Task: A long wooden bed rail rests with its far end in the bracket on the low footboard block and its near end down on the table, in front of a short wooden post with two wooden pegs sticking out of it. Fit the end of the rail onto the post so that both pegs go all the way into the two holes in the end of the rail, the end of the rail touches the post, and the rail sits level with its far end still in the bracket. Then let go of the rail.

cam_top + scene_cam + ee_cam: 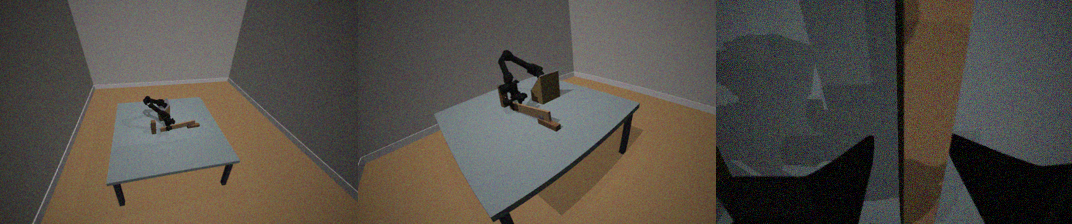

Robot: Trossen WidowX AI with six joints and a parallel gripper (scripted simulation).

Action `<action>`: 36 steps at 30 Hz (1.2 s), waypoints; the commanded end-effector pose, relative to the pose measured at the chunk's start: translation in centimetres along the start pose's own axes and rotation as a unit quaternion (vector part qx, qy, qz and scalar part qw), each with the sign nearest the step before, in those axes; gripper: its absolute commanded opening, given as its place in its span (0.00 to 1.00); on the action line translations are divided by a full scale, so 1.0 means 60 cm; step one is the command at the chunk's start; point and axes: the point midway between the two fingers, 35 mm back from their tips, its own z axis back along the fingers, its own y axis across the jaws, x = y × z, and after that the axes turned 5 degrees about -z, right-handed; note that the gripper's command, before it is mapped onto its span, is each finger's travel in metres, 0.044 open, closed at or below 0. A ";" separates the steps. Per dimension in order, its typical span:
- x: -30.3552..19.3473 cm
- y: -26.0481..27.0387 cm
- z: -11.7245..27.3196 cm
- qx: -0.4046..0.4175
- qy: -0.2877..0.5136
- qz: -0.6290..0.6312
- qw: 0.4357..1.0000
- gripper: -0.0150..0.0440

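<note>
The long wooden rail [185, 124] [533, 111] [933, 90] slopes from the footboard block [193, 125] [549, 125] down to its near end low at the table. The short wooden post [153, 126] [501, 97] stands upright beyond that near end, with a gap between them in the top view. Its pegs are too small and dark to make out. My gripper [169, 128] [514, 106] [910, 139] is partly open, low over the near part of the rail. In the wrist view the rail lies between the fingers, close to the right finger, with a gap to the left one.
A larger wooden box-like block [550, 87] stands behind the rail, near the arm's base. The arm arches above the table [143, 159] [492, 143]. In the exterior view the dark gripper body partly covers the post.
</note>
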 end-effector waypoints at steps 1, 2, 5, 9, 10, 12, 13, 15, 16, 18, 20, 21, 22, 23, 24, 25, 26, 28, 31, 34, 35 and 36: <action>-0.001 0.001 -0.001 0.000 0.002 0.002 1.000 0.60; -0.001 0.001 -0.001 0.000 0.002 0.002 1.000 0.56; -0.001 0.001 -0.001 0.000 0.002 0.002 1.000 0.42; -0.001 0.001 -0.001 0.000 0.002 0.002 1.000 0.34; -0.001 0.001 -0.001 0.000 0.002 0.002 1.000 0.33; -0.001 0.001 -0.001 0.000 0.002 0.002 1.000 0.31; -0.001 0.001 -0.001 0.000 0.002 0.002 1.000 0.30; -0.001 0.001 -0.001 0.000 0.002 0.002 1.000 0.25; -0.001 0.001 -0.001 0.000 0.002 0.002 1.000 0.25; -0.001 0.001 -0.001 0.000 0.002 0.002 1.000 0.25; -0.001 0.001 -0.001 0.000 0.002 0.002 1.000 0.25; -0.001 0.001 -0.001 0.000 0.002 0.002 1.000 0.25; -0.001 0.001 -0.001 0.000 0.002 0.002 1.000 0.25; -0.001 0.001 -0.001 0.000 0.002 0.002 1.000 0.25; -0.001 0.001 -0.001 0.000 0.002 0.002 1.000 0.25; -0.001 0.001 -0.001 0.000 0.002 0.002 1.000 0.25; 0.000 0.000 0.000 0.000 0.002 0.002 1.000 0.25; 0.000 0.000 0.002 0.000 0.002 0.002 1.000 0.25; 0.000 0.000 0.005 0.000 0.002 0.002 1.000 0.25; 0.000 0.000 0.007 0.000 0.002 0.002 1.000 0.25; 0.000 0.000 0.008 0.000 0.002 0.002 1.000 0.25; 0.000 0.000 0.009 0.000 0.002 0.002 1.000 0.25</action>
